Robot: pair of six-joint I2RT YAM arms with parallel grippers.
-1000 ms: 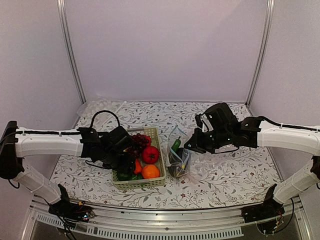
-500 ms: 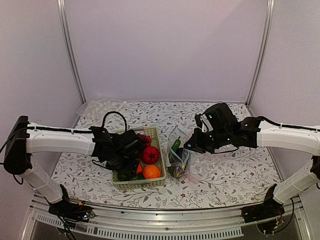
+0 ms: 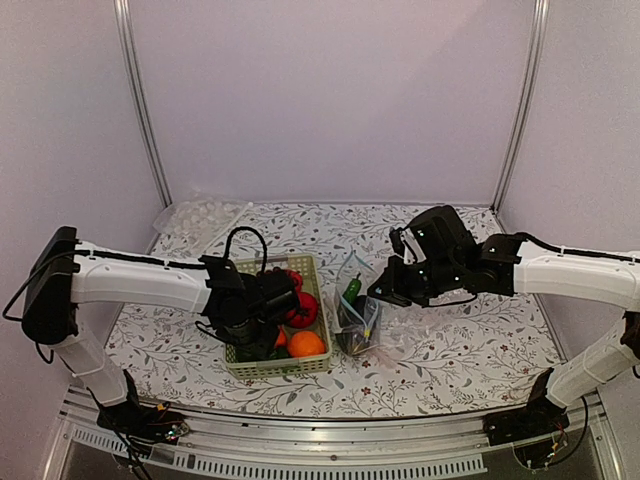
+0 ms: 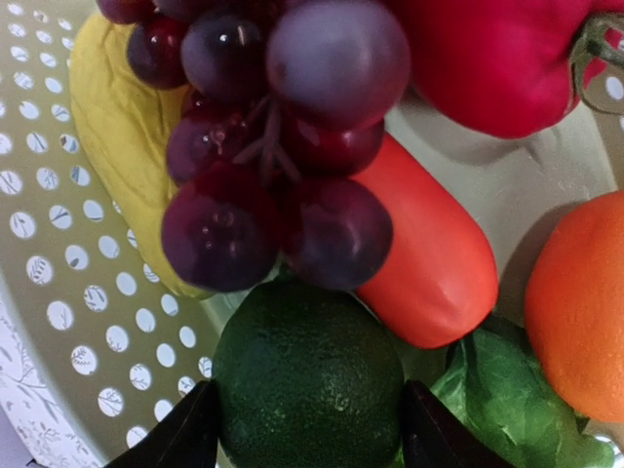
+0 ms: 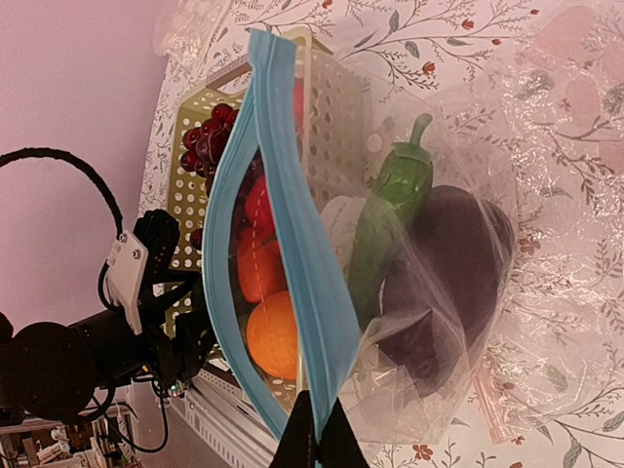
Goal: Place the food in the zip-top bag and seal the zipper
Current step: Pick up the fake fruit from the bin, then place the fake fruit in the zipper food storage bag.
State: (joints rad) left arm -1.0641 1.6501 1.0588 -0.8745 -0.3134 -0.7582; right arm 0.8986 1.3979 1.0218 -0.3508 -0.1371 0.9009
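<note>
Down at the bottom edge of the left wrist view, my left gripper (image 4: 310, 434) has its black fingers (image 4: 185, 434) spread to either side of a dark green round fruit (image 4: 307, 375). They sit right at its flanks, and I cannot tell whether they are pressing on it. That fruit lies low in the pale green basket (image 4: 58, 292). A bunch of purple grapes (image 4: 273, 146) lies above it in the frame, and a plum tomato lies to the upper right of it. A red fruit (image 4: 487, 58) fills the top right corner, an orange (image 4: 580, 302) sits at the right edge, a yellow piece (image 4: 117, 146) lies along the left wall, and a leafy green (image 4: 497, 390) is at lower right. From the right wrist view, my right gripper (image 5: 314, 439) is pressed together on the light-blue zipper (image 5: 292, 224) at the bottom of the frame, holding the mouth of the zip-top bag (image 5: 429, 390) parted. Inside the bag are a green pepper (image 5: 390, 210) and a purple eggplant (image 5: 448, 263), side by side. The bag stands on the floral table (image 3: 450, 360), just beside the basket's right wall, near the centre of the top view.
</note>
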